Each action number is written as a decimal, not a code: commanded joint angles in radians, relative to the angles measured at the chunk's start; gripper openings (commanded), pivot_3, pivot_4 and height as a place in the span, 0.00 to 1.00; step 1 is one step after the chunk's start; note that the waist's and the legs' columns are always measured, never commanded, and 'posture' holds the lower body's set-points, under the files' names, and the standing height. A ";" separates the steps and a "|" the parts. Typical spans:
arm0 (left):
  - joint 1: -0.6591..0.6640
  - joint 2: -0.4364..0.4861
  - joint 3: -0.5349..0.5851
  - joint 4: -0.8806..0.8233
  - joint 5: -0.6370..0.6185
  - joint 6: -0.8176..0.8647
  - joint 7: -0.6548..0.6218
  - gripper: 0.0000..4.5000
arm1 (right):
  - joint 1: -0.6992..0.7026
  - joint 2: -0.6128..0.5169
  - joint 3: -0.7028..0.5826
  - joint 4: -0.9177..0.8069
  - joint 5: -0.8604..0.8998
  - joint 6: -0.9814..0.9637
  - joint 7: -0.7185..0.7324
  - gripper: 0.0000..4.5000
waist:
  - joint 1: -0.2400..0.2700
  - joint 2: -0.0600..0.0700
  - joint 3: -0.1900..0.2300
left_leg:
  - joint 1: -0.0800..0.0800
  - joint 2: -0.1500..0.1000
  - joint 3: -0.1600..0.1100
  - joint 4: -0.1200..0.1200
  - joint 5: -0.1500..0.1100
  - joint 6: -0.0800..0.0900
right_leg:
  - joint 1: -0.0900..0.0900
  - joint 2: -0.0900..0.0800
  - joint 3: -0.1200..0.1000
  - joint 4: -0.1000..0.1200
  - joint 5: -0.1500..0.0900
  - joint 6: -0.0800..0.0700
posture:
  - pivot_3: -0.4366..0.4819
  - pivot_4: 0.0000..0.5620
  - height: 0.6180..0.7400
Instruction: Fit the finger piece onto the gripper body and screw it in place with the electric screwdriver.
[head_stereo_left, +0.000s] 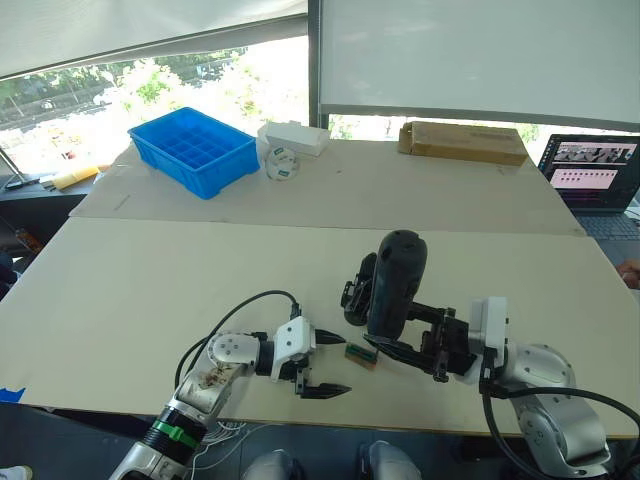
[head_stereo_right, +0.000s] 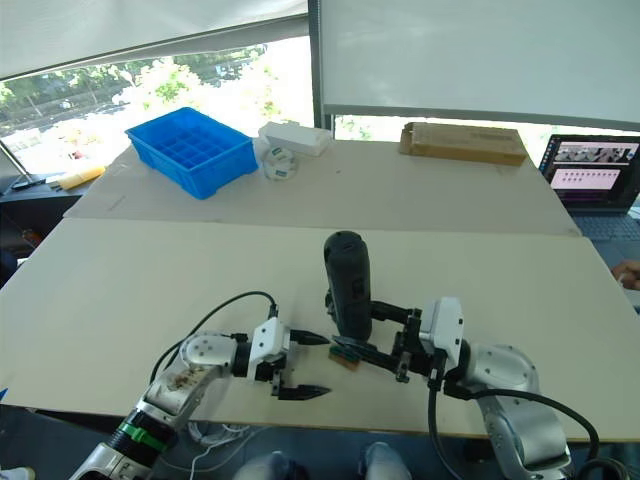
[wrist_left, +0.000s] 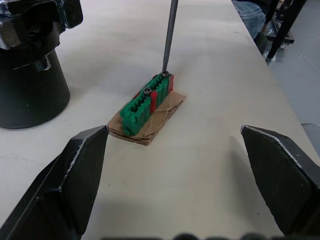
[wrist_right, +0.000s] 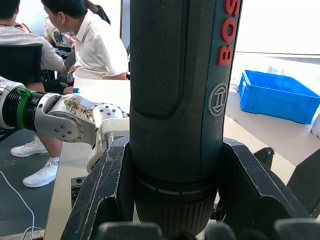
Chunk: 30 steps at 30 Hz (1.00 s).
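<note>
Pincers: two. The left pincer (head_stereo_left: 322, 364) hovers low over the near edge of the bench (head_stereo_left: 150, 300) with its two black fingers (wrist_left: 75, 175) spread wide and nothing between them. The right pincer (head_stereo_left: 400, 340) is clamped around the electric screwdriver (head_stereo_left: 395, 285).
Screwdriver: one, black, held nearly upright with its thick body up and its thin metal bit (wrist_left: 170, 35) pointing down. The red letters "BOS" and a round logo can be read on its side in the right wrist view.
Green block: one small green-and-red block (wrist_left: 147, 102) lies on a scrap of brown card, just ahead of the left pincer. Two dark screw heads sit in its top; the bit's tip rests on the farther one.
Gripper body: one, black, with a round base (wrist_left: 30, 85), standing on the bench just beside the green block and right behind the screwdriver (head_stereo_left: 358, 290).
Finger piece: cannot tell where it is.
Far bench: one blue compartmented bin (head_stereo_left: 192, 150); what is in it cannot be made out. Near it one white box (head_stereo_left: 295, 137) with a small round object (head_stereo_left: 282, 164) in front, and one flat cardboard box (head_stereo_left: 462, 142) farther right.
Laptop: one, open, at the far right (head_stereo_left: 592, 170).
People: at least three beside the bench in the right wrist view (wrist_right: 95, 40).
</note>
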 joint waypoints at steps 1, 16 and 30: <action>0.015 0.003 -0.014 -0.036 -0.005 0.018 0.004 1.00 | -0.013 -0.002 -0.003 -0.021 0.013 -0.034 -0.003 0.42 | 0.000 0.000 0.000 | 0.000 0.000 0.000 0.000 0.000 0.000 | 0.000 0.000 0.000 0.000 0.000 0.000 | 0.48 0.27 1.00; 0.018 0.010 -0.015 -0.072 -0.011 0.058 0.010 1.00 | -0.025 -0.024 -0.005 -0.037 0.019 -0.016 -0.003 0.42 | 0.000 0.000 0.000 | 0.000 0.000 0.000 0.000 0.000 0.000 | 0.000 0.000 0.000 0.000 0.000 0.000 | 0.48 0.27 1.00; 0.027 0.007 -0.019 -0.081 -0.009 0.066 0.023 1.00 | -0.046 -0.068 0.007 -0.061 0.049 0.013 0.004 0.42 | 0.000 0.000 0.000 | 0.000 0.000 -0.001 0.000 0.000 0.000 | 0.000 -0.001 0.000 0.000 0.000 0.000 | 0.48 0.27 1.00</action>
